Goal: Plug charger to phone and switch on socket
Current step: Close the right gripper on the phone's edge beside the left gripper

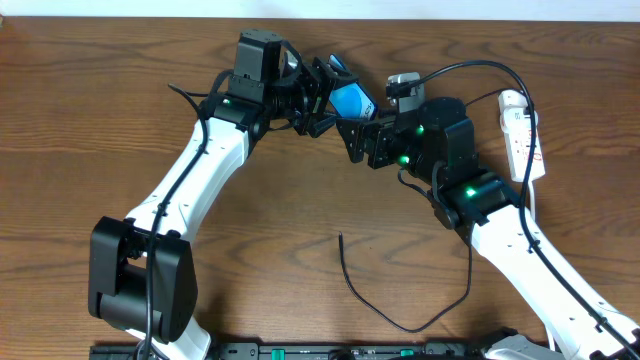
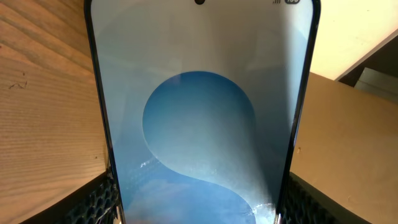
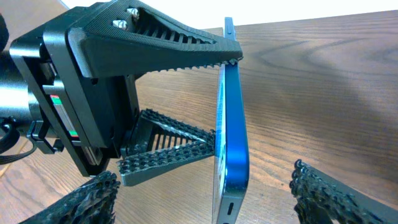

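Observation:
The phone (image 1: 352,100), blue-screened, is held up off the table with my left gripper (image 1: 322,96) shut on its two long edges. Its screen (image 2: 199,124) fills the left wrist view, between the black pads (image 2: 93,199). In the right wrist view the phone (image 3: 231,137) stands edge-on, port end nearest, and my right gripper (image 3: 205,199) is open, one fingertip (image 3: 87,199) on each side and not touching. The charger (image 1: 400,310) lies loose on the table in front, its tip (image 1: 341,236) free. The socket (image 1: 520,130), a white strip, lies at the far right.
The right arm's thick black cable (image 1: 470,68) arcs over toward the socket. Both arm bases stand at the near table edge (image 1: 320,350). Bare wood (image 1: 100,120) lies to the left.

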`<state>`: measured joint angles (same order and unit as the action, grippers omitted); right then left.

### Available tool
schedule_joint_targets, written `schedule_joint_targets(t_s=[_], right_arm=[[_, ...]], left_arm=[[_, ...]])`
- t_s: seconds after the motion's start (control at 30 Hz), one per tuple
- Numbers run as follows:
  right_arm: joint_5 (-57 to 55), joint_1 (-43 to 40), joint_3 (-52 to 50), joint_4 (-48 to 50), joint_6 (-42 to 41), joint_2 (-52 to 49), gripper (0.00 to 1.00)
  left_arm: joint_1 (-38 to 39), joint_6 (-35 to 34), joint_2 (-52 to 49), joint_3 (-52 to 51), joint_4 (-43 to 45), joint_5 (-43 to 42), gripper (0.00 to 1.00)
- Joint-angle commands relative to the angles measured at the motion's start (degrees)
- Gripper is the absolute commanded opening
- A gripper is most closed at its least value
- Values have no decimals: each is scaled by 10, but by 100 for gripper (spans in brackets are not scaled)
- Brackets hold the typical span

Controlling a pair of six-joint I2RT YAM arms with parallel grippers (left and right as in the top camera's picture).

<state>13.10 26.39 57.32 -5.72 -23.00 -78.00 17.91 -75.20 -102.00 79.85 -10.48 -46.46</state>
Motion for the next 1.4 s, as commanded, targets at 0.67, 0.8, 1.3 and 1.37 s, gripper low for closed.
schedule_joint_targets(t_s=[0.67,0.8,1.3,1.37], right_arm=[[-30,7,12,-5,-5,-4,63],[-31,7,12,-5,-5,-12,56],[-32,7,12,-5,-5,-15,30],[-31,7,12,-5,-5,-15,27]], left_arm=[[28,-20,21,19,8,-10,7],[28,-20,21,19,8,-11,7],[28,-20,21,19,8,-11,7],[28,-20,21,19,8,-11,7]])
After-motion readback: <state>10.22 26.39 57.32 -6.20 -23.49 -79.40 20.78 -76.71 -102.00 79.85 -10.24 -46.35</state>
